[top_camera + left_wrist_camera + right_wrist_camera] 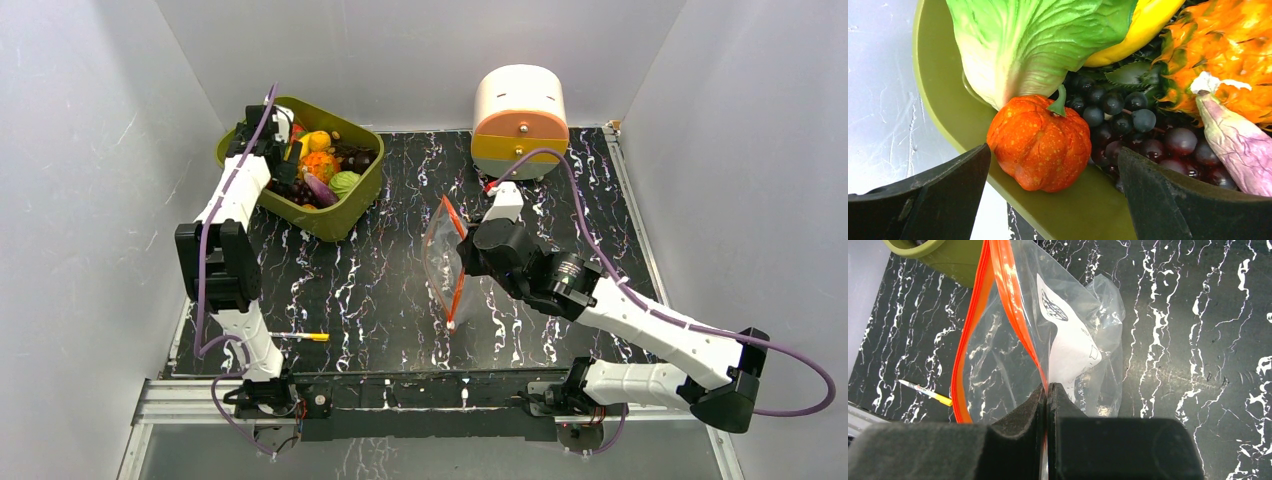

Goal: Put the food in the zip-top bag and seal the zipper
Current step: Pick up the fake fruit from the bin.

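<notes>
The food lies in an olive green bin (340,222). In the left wrist view I see lettuce (1038,45), a small orange pumpkin (1040,142), dark grapes (1128,125), a yellow piece (1133,35), an orange spiky piece (1228,55) and a purple-white piece (1238,142). My left gripper (1053,185) is open over the bin's rim, its jaws either side of the pumpkin, not touching it. My right gripper (1047,390) is shut on one side of the zip-top bag (1013,360) at its red-orange zipper (1018,315). The bag's mouth stands open in mid-table (445,260).
A cream and orange round container (519,120) stands at the back, behind the right arm. A yellow-tipped pen (300,337) lies near the left arm's base. White walls close in the table on the left, back and right.
</notes>
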